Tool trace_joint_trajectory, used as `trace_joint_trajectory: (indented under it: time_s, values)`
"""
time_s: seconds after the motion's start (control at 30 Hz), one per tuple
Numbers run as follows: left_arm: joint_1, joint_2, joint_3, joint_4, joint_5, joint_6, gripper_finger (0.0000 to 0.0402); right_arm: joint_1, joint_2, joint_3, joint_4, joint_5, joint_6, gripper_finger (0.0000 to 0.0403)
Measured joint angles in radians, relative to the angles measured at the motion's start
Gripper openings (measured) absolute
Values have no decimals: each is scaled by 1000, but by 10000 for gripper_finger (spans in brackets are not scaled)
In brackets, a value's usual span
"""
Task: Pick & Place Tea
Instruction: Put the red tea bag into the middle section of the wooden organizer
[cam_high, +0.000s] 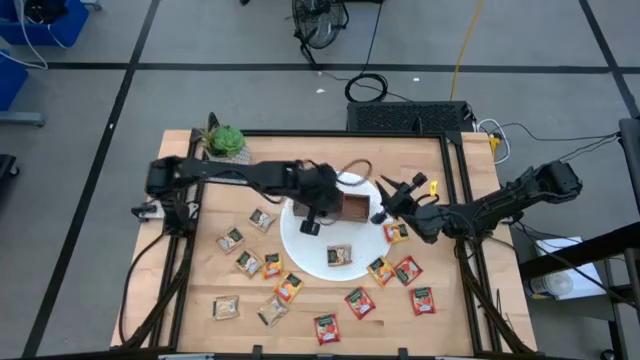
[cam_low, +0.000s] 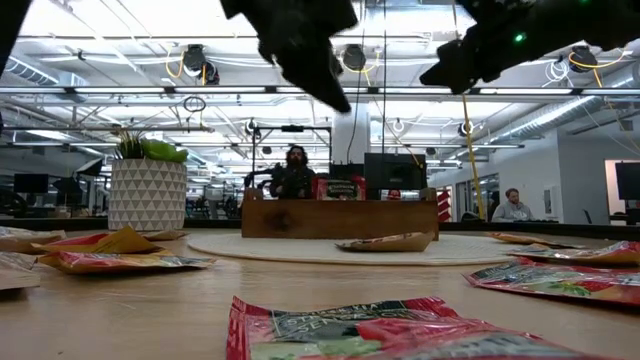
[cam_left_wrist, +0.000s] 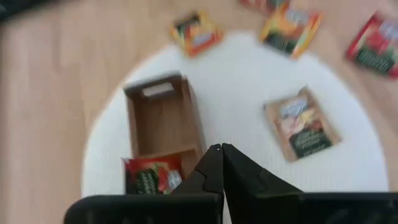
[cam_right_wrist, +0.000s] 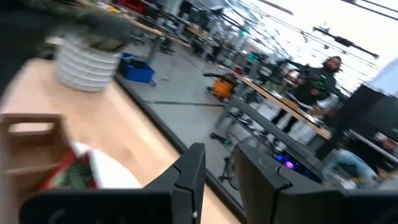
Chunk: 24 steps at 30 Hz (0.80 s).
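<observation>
1. The left gripper (cam_left_wrist: 219, 149) hangs over the big round white plate (cam_high: 300, 245), just above the brown three-compartment wooden tray (cam_high: 350, 207). Its fingers are pressed together with nothing between them.
2. One red tea sachet (cam_left_wrist: 148, 177) already lies in a tray compartment; the neighbouring compartment shows bare wood.
3. The right gripper (cam_high: 385, 212) hovers at the plate's right edge beside the tray, fingers a little apart. The wrist view is blurred, but they appear to hold nothing.
4. A pale beige sachet with a dark green label (cam_high: 340, 254) lies loose on the plate. The other red, orange-yellow and beige sachets (cam_high: 360, 302) are scattered over the light wooden table (cam_high: 190, 290) in front of and on both sides of the plate.
5. Judged from this, the step in hand falls between placements: a sachet is delivered and the next is not yet chosen.
6. The next move calls for spreading the left fingers, dropping to a flat sachet, probably the one on the plate, and pinching it by an edge.
</observation>
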Motion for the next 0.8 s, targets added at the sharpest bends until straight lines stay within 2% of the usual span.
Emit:
trace_joint_trajectory:
  time_s: [0.13,0.33,0.4,0.47,0.57,0.6,0.8]
  values:
    - [16,-161,-176,225,11,-10,11,96,0,0,0,-1,30,73]
    - [60,-424,-495,612,2,-108,10,234,-5,0,-1,-2,86,73]
    - [69,-496,-594,727,5,-140,5,275,-16,13,-4,42,117,73]
    - [76,-553,-673,820,5,-159,4,323,-23,52,-23,137,112,74]
    - [79,-605,-753,924,1,-193,15,413,-6,156,-98,363,7,85]
    - [77,-613,-767,949,2,-205,20,437,11,201,-92,406,-46,93]
    - [77,-632,-786,960,1,-207,38,511,172,451,175,413,-328,153]
